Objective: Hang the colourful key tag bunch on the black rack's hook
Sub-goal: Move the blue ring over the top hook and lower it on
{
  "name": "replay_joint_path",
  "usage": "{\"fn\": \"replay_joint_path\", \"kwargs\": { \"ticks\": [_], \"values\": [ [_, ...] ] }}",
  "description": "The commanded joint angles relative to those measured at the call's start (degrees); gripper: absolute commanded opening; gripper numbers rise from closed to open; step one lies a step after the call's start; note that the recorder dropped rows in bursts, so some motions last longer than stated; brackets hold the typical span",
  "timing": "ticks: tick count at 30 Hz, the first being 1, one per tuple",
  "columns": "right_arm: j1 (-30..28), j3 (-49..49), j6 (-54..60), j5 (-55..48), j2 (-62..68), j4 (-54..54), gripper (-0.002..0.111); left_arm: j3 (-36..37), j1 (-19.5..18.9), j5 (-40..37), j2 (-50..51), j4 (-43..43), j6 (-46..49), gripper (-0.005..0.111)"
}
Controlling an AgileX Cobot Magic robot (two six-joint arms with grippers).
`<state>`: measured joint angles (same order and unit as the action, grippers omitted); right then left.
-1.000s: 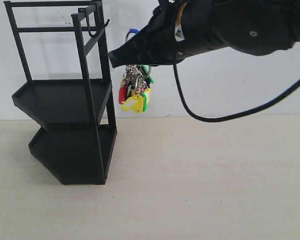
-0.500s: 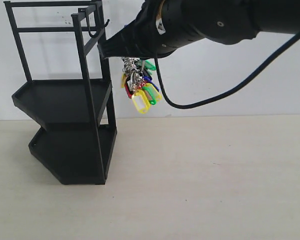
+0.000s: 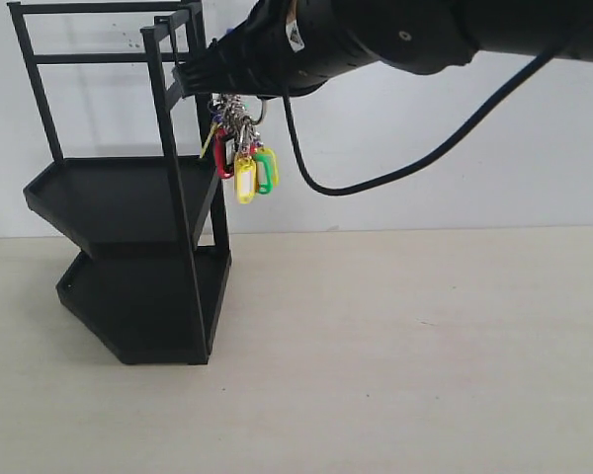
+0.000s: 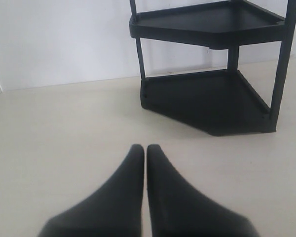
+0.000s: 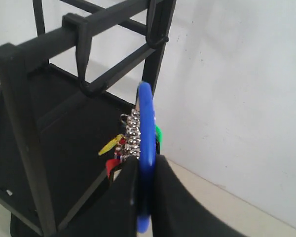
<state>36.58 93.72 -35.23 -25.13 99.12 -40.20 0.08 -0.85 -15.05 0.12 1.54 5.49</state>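
Observation:
My right gripper (image 3: 190,75) (image 5: 145,170) is shut on the blue carabiner loop (image 5: 146,118) of the colourful key tag bunch (image 3: 241,150). The yellow, green and red tags (image 5: 119,143) dangle below it on silver rings. The gripper's tip is beside the upper side of the black rack (image 3: 119,193) (image 5: 19,113). A thin J-shaped hook (image 5: 84,81) hangs from the rack's top bar, close to the loop but apart from it. My left gripper (image 4: 145,149) is shut and empty, low over the table, facing the rack (image 4: 207,96).
A second thin hook (image 5: 158,35) hangs farther along the rack's top bar. A black cable (image 3: 376,183) droops from the right arm. The rack stands on a pale wooden table (image 3: 395,346) against a white wall.
The right arm has carried the key bunch leftward, closer to the rack's upper side. The tags swing under the gripper.

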Motion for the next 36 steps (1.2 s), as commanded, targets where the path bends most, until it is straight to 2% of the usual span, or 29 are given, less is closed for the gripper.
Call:
{"fn": "replay_joint_path", "kwargs": {
  "ticks": [1, 18, 27, 29, 32, 36],
  "values": [
    [0.6, 1.9, -0.2, 1.5, 0.3, -1.1, 0.000, -0.1, 0.1, 0.5, -0.1, -0.2, 0.1, 0.004],
    [4.6, 7.5, -0.1, -7.1, 5.4, -1.8, 0.000, -0.1, 0.1, 0.5, -0.1, -0.2, 0.1, 0.004],
    [4.6, 7.5, -0.1, -6.5, 5.5, 1.0, 0.000, -0.1, 0.1, 0.5, -0.1, -0.2, 0.1, 0.004],
    [4.6, 7.5, 0.0, -5.4, 5.5, 2.8, 0.003, -0.1, 0.1, 0.5, -0.1, -0.2, 0.1, 0.004],
    [4.6, 7.5, -0.1, -4.5, 5.5, 3.8, 0.013, -0.1, 0.1, 0.5, -0.1, -0.2, 0.1, 0.004],
    [4.6, 7.5, -0.2, -4.4, 5.5, 3.8, 0.038, -0.1, 0.1, 0.5, -0.1, -0.2, 0.1, 0.004]
  ]
}}
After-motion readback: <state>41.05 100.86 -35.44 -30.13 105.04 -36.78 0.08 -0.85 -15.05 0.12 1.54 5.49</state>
